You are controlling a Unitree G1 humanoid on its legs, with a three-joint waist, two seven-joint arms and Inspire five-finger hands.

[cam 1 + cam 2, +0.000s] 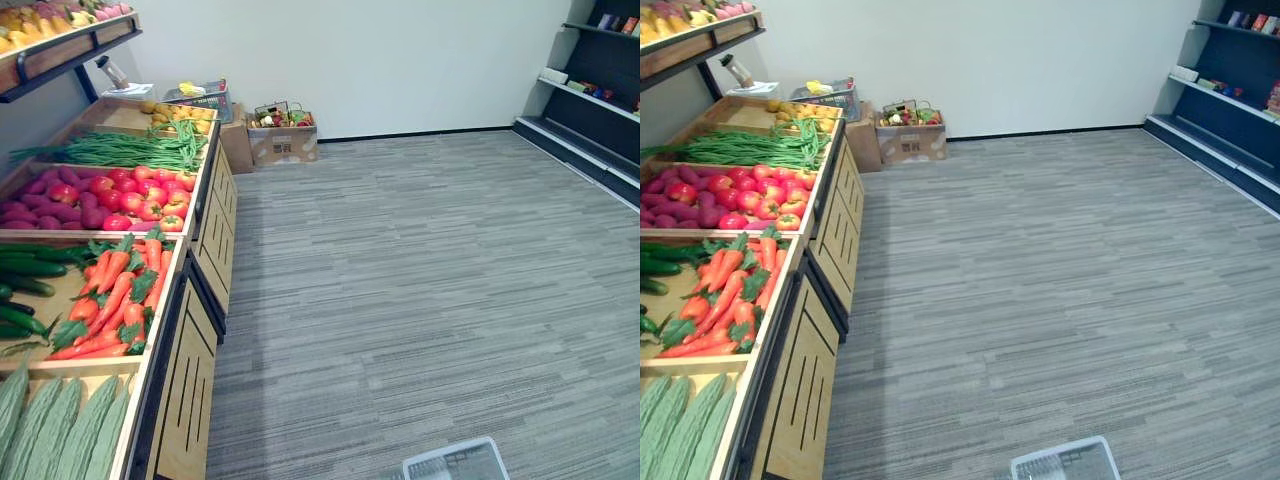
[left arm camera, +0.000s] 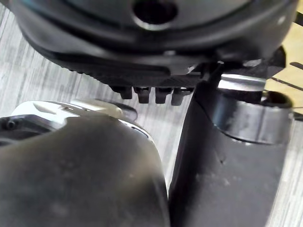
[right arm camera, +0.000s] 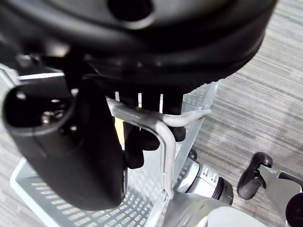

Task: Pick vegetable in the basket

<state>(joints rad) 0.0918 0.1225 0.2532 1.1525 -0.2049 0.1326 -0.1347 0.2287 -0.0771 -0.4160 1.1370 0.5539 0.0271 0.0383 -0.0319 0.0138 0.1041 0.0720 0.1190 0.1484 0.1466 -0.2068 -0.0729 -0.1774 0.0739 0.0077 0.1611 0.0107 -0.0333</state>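
Gripping the basket handle in the right hand, left hand unclear, probably eyeing stiff, light carrots, with grabbing mid-body looking safest.

Wooden table on the left, split into bins. Bitter gourds nearest, then carrots beside cucumbers, then tomatoes beside purple tubers, then green beans, with yellow produce farthest. Grey striped carpet floor. Cardboard box on it at table's far end, by the wall.
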